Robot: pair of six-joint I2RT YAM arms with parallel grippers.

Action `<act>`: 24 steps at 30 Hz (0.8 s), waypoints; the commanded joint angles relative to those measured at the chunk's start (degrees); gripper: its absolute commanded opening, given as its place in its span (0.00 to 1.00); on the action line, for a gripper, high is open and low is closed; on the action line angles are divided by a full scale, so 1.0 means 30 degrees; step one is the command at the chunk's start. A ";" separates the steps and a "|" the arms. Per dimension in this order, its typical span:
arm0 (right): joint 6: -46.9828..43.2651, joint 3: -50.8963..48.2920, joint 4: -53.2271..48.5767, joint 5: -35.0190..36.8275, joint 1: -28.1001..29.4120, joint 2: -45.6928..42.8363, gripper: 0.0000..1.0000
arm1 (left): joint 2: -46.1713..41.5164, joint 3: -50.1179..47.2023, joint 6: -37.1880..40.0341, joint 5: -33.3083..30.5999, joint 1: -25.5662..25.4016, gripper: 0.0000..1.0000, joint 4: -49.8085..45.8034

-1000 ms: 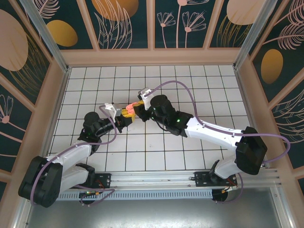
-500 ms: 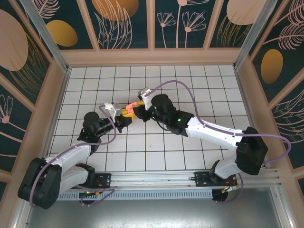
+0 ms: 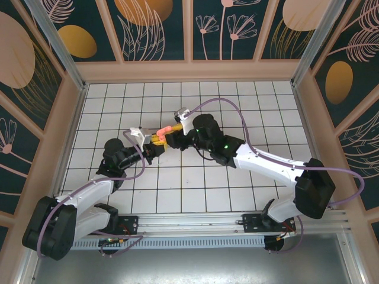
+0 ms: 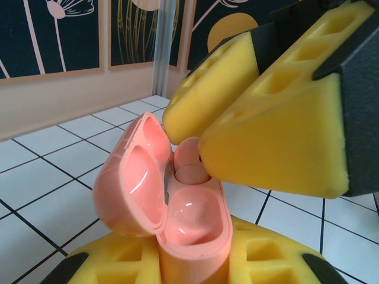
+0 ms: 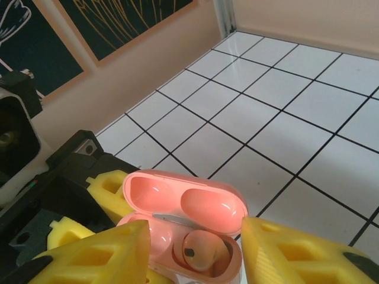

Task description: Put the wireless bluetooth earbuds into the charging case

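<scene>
Left gripper [image 3: 155,140]: clenched on open charging case [image 5: 183,204]
Right gripper [image 5: 195,234]: released, fingers spread over case
Earbud [image 5: 201,251]: sat inside
Around: tiled table [image 5: 284,136]

Left fingers [image 4: 112,263] clamped, right fingers [image 5: 95,257] apart

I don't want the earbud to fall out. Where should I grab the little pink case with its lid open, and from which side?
Grip the small salmon-pink plastic charging case by opposite sides of its lower body, coming in level from the side, as the left gripper does. Its hinged lid hangs open and would probably swing. The open top faces up with a pale-pink earbud seated inside.
</scene>
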 commanded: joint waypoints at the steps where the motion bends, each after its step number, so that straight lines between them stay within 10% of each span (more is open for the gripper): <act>1: 0.0627 -0.0432 0.1251 -0.1178 -0.0417 -0.1092 0.46 | 0.0138 0.0543 0.0327 -0.0282 -0.0068 0.20 0.0700; 13: 0.2986 0.0425 -0.1237 -0.1388 -0.1653 -0.2116 0.47 | 0.2950 0.0635 -0.2743 -0.1784 0.1527 0.18 0.1617; 24: 0.3718 0.6350 -0.9199 0.0658 -0.1457 0.4899 0.45 | 0.3535 0.0869 -0.6759 -0.3870 0.5213 0.19 -0.0169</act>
